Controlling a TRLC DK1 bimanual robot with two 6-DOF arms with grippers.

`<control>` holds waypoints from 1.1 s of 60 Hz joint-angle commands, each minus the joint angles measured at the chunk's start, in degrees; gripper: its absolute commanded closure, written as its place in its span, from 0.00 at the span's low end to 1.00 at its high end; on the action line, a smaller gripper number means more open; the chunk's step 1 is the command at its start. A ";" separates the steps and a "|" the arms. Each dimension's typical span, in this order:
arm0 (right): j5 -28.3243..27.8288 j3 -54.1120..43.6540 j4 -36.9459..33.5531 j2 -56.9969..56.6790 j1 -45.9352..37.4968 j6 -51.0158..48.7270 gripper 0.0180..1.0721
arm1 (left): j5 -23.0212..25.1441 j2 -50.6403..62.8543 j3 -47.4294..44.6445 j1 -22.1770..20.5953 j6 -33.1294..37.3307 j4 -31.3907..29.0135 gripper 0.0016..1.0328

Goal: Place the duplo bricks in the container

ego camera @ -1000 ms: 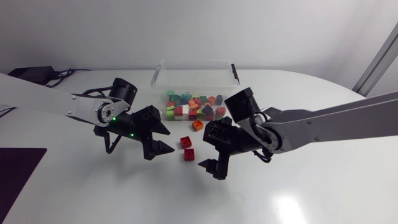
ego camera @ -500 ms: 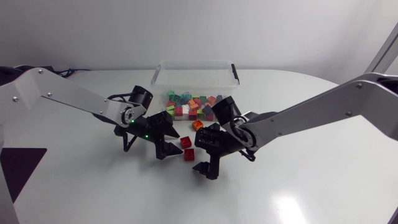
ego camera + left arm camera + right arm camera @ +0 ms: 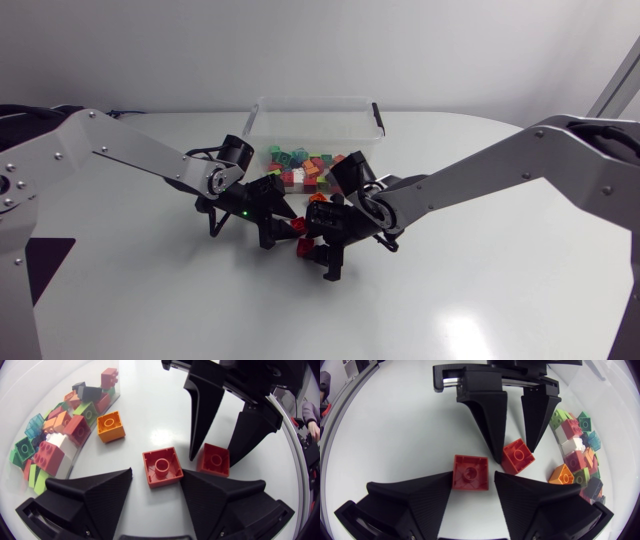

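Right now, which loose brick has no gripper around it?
The orange brick, lying alone beside the container. One red brick sits between the left gripper's fingers, the other red brick between the right gripper's.

The left arm (image 3: pixel 120 155) stretched from the left side toward the middle of the table, with its last link low over the surface. The right arm (image 3: pixel 480 175) was bent at a high elbow on the right side and sloped down to the middle as well. The left gripper (image 3: pixel 156 479) pointed to the right and a little to the near side, tilted down, with its two fingers spread wide. The right gripper (image 3: pixel 473 480) faced it from the opposite side, also with wide-spread fingers and its tips down at the table. The fingertips of both grippers were very close together. Perhaps two of them touched, but no view showed this clearly.
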 commanded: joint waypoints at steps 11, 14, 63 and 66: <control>-0.37 -2.07 -5.44 -3.78 0.04 -1.46 0.78 | 2.91 0.26 1.01 -0.26 -0.05 -1.62 0.71; -0.37 -3.47 -5.79 -6.42 0.13 -1.55 0.78 | 3.00 -0.80 0.49 -0.26 -0.05 -1.97 0.72; 7.18 11.91 -2.36 -18.81 -8.14 16.65 0.77 | 3.43 -19.96 10.51 7.30 -26.41 5.59 0.75; 8.85 13.14 -0.78 -17.14 -8.40 17.52 0.77 | 1.41 -17.94 11.56 7.74 -29.84 9.63 0.74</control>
